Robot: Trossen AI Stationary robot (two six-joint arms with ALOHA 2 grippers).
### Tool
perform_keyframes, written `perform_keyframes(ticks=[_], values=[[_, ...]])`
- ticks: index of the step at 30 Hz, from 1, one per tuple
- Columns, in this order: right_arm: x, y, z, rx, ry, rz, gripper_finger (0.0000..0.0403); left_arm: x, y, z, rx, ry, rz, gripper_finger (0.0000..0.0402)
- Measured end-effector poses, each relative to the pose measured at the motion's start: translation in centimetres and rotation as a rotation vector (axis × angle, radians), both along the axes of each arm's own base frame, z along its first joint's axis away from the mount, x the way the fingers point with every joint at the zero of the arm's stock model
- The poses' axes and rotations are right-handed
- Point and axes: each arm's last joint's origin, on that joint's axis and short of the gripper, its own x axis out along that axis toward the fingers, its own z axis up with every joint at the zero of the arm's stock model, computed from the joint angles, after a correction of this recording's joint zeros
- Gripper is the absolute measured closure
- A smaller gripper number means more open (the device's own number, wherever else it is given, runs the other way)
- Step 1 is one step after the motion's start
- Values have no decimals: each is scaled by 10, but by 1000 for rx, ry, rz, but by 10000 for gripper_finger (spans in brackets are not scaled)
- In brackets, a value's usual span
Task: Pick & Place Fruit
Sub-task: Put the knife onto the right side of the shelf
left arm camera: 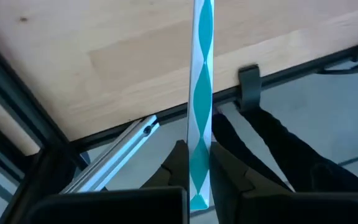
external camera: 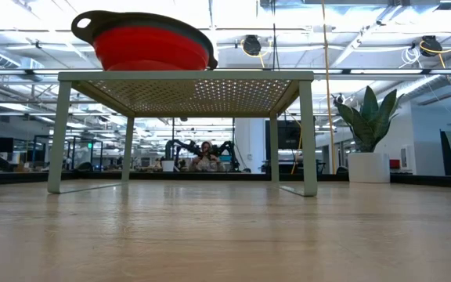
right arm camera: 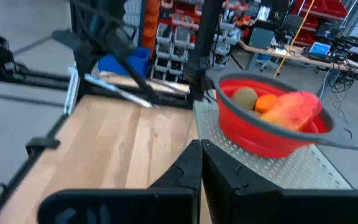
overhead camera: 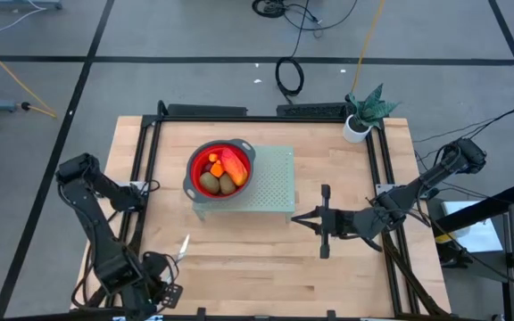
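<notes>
Fruit: piled in the red bowl (overhead camera: 219, 169) on the perforated green stand (overhead camera: 275, 183), toward the bench's far edge; long red-orange piece (overhead camera: 234, 163) lies slanted over the brown-green ovals (overhead camera: 217, 183).
Right gripper (overhead camera: 296, 219): shut, empty, mid-bench, fingers aimed left; bowl just beyond, toward the far-left. Nearer arm.
Left gripper (overhead camera: 169, 290): near-left corner, clamped on a slim silver-and-teal knife (left arm camera: 201, 93).

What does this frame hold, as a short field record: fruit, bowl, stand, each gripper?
fruit: several pieces lying in the bowl
bowl: red, grey rim, on the perforated stand
stand: pale green rack, mid-table
left gripper: at the table's near-left corner, shut on a slim white-and-teal knife
right gripper: shut, empty, right of the stand
</notes>
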Motion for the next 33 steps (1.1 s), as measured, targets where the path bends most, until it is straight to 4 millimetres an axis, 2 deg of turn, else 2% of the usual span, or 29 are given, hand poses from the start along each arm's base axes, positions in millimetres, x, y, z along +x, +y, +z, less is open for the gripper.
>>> perform_keyframes(ticks=[9,17,25,33], values=[[1,1,6,46,-61,2,403,21,2,4,1,-202,-58,377],[1,1,6,47,-62,3,403,52,11,11,21,-417,-102,376],[1,1,6,47,-61,3,403,87,29,20,28,-595,-159,376],[1,1,6,45,-57,4,403,110,48,25,61,-686,-162,376]])
